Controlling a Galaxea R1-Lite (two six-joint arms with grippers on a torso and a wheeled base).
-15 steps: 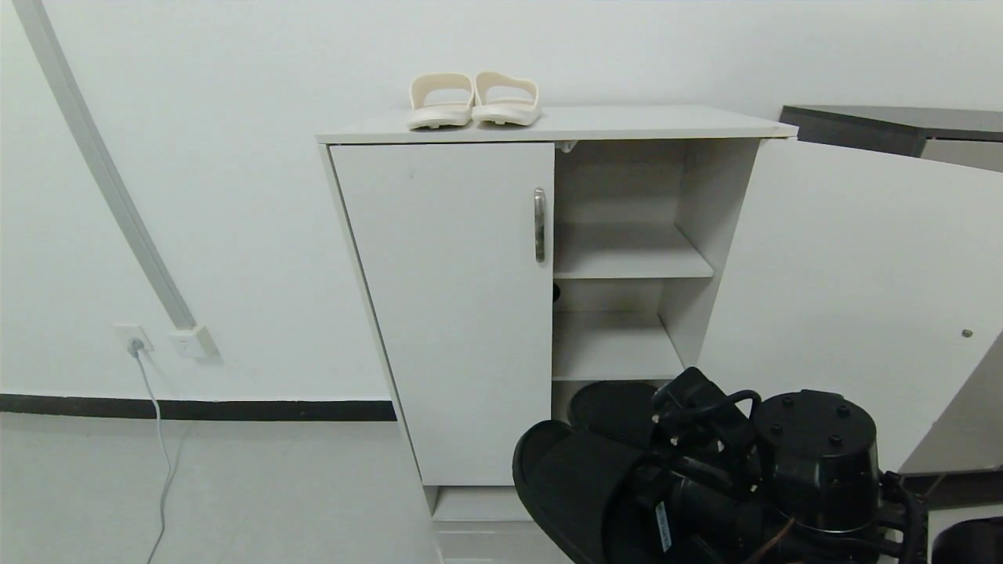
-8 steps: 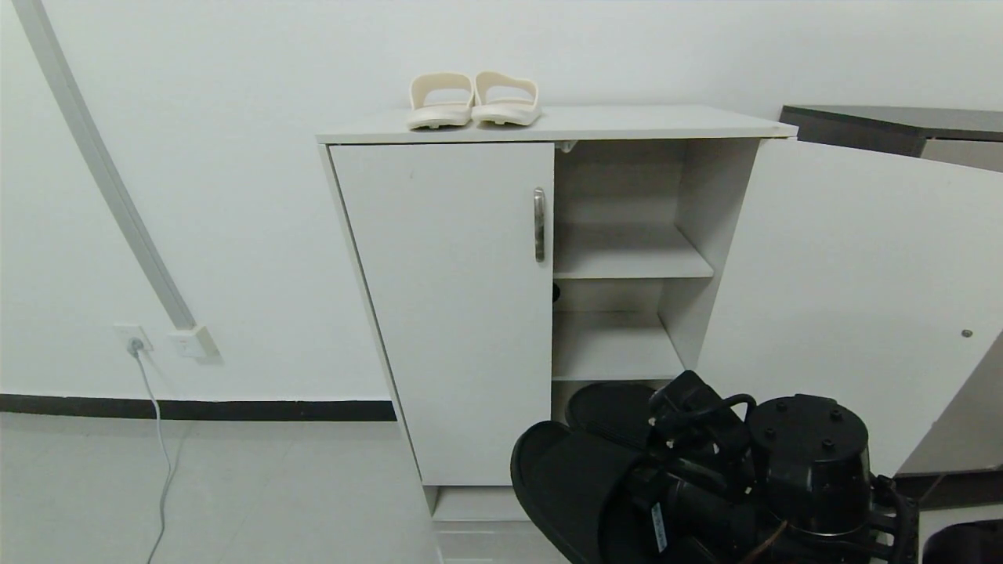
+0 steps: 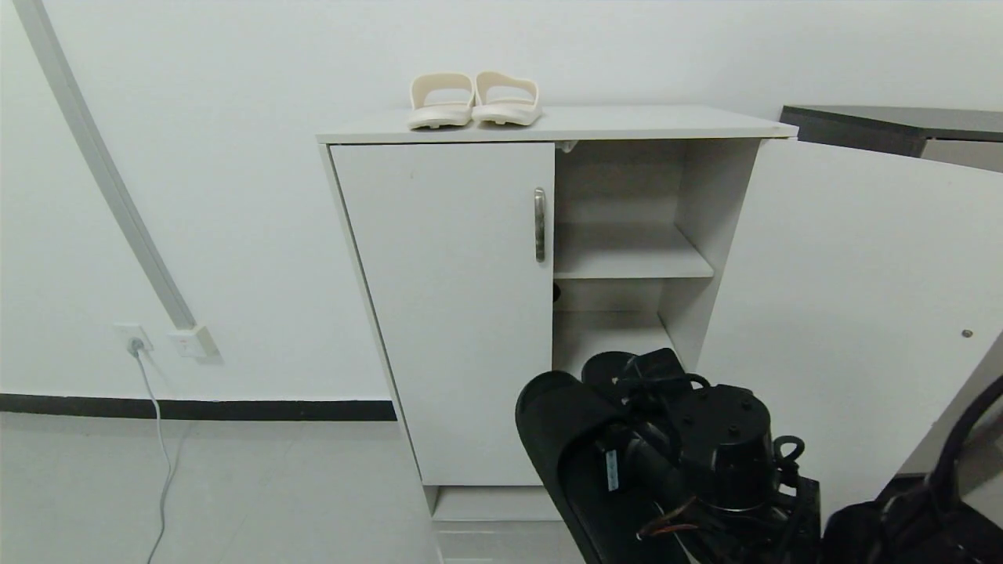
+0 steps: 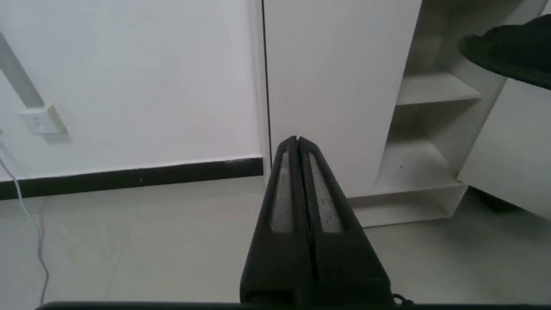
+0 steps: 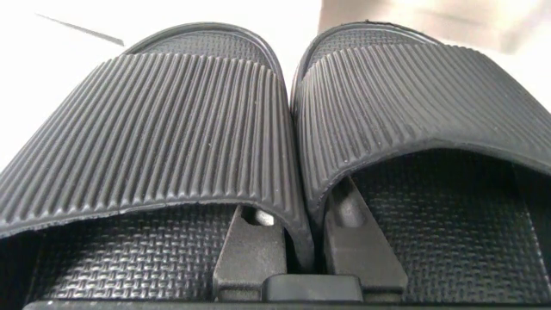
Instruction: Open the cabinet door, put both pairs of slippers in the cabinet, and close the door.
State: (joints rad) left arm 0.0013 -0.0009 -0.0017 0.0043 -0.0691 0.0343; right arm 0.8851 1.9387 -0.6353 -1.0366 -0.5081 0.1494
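Black slippers (image 5: 207,129): the pair is held side by side, straps facing the wrist camera. Right tool (image 5: 303,232): one finger under each strap, the fingers (image 5: 251,254) drawn close, so the two adjoining inner edges of the pair are pinched between them.

Head view: the pair (image 3: 560,439) hangs low in front of the open right half of the cabinet (image 3: 548,124), rounded far ends tilted up toward the lower shelf (image 3: 607,341). Cannot tell whether those ends have crossed the cabinet's front edge.

Right door (image 3: 846,298): swung wide open, just beside the held pair. Left door (image 3: 447,305): shut, with the handle (image 3: 539,225) upright along its inner edge. Upper shelf (image 3: 627,258) sits above the lower one in the open half.

Cream slippers (image 3: 474,100): side by side, touching, on the cabinet top over the left door, close to the wall.

Left tool (image 4: 297,198): fingers pressed flat together with nothing between them, above the floor (image 4: 129,250), pointing toward the shut left door.

Wall socket (image 3: 132,338) is well to the left of the cabinet, with a cable (image 3: 161,454) hanging from it to the floor
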